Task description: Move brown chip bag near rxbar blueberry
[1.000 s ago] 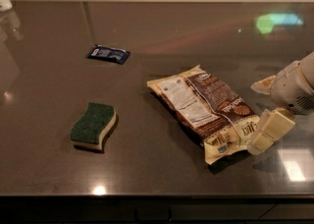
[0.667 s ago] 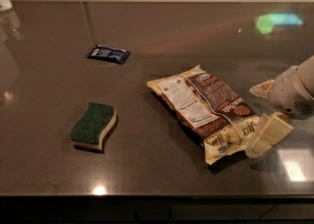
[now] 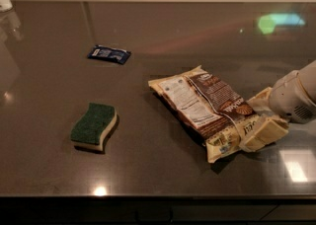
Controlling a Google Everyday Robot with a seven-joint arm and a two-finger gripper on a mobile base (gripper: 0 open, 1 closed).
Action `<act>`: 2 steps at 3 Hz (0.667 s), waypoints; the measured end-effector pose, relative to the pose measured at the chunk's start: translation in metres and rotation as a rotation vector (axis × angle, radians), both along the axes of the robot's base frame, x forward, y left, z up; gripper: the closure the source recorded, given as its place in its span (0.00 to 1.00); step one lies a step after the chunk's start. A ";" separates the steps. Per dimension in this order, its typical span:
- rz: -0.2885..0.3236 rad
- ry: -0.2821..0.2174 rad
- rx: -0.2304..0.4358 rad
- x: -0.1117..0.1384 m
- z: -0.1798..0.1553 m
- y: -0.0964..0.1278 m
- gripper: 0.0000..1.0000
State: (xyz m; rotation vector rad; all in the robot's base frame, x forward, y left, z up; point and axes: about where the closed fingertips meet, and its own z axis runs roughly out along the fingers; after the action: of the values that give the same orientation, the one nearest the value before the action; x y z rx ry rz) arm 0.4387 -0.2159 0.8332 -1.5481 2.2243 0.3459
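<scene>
Three items lie on a dark, glossy countertop (image 3: 163, 36). The brown chip bag (image 3: 207, 105) rests flat at right of centre, angled from upper left to lower right. The rxbar blueberry (image 3: 109, 54) sits well apart from it in the upper left, and a green sponge (image 3: 94, 126) sits at lower left.

The robot's gripper (image 3: 249, 124) enters from the right edge of the frame and meets the lower-right end of the bag, the end farthest from the bar. We judge that this approach suits moving the bag along its own length towards the upper left, on a line that passes above the sponge. The gripper is closing, but we cannot tell whether it has closed on the bag yet or only rests against it.

The bag faces up with a white nutrition panel beside its brown and cream print, but we can read none of the lettering. The pale writing on the blue wrapper is equally unreadable, and no brand name can be made out.
</scene>
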 end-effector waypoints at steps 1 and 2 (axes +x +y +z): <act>-0.006 0.001 0.008 0.000 -0.001 0.001 0.59; -0.016 -0.014 0.016 0.002 0.008 0.002 0.81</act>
State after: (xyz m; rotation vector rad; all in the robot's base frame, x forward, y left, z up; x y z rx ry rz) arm 0.4409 -0.2141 0.8411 -1.5189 2.2167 0.3459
